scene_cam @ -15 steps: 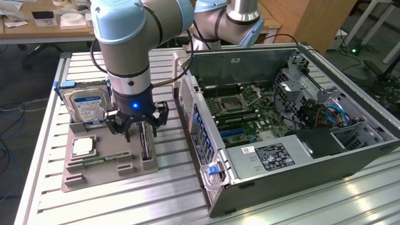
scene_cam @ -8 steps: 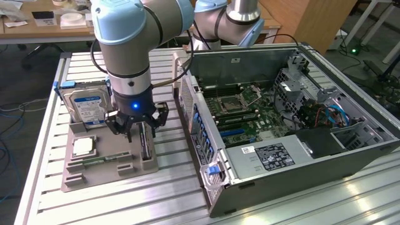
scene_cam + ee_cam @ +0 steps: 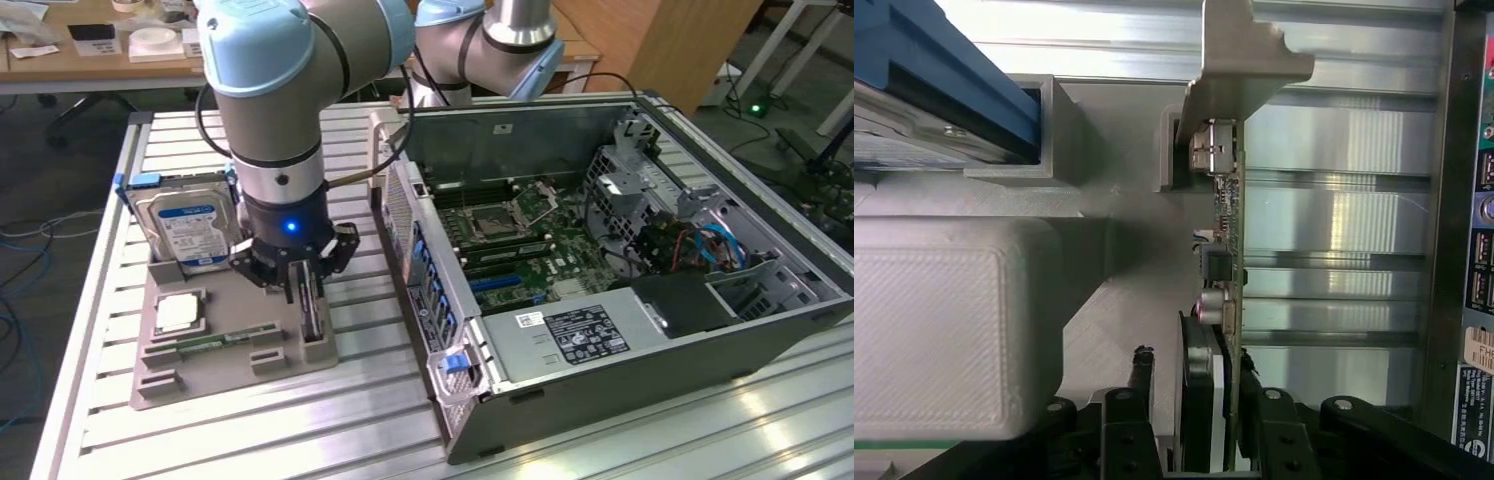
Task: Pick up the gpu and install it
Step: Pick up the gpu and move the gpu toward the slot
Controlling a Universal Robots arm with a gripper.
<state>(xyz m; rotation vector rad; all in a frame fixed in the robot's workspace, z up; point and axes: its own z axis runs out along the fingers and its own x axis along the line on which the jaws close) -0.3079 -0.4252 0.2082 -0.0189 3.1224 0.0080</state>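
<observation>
The gpu (image 3: 312, 318) is a thin dark card standing on edge in a slot of the grey holder tray (image 3: 214, 378). My gripper (image 3: 306, 283) has come straight down over it. In the wrist view the gpu (image 3: 1227, 240) runs away from me, its silver bracket at the far end, and my gripper (image 3: 1196, 405) straddles the near end. One of the fingers (image 3: 1143, 385) stands a small gap off the card's black fan side. The other finger sits close against the board side. The jaws are partly closed but still apart from the card on one side.
On the tray are a silver hard drive (image 3: 194, 228) standing upright, a square processor (image 3: 178, 312) and a green memory stick (image 3: 214, 342). The open computer case (image 3: 747, 330) lies just to the exterior view's right, its motherboard (image 3: 514, 235) exposed. The case wall (image 3: 1466, 250) is near the gpu.
</observation>
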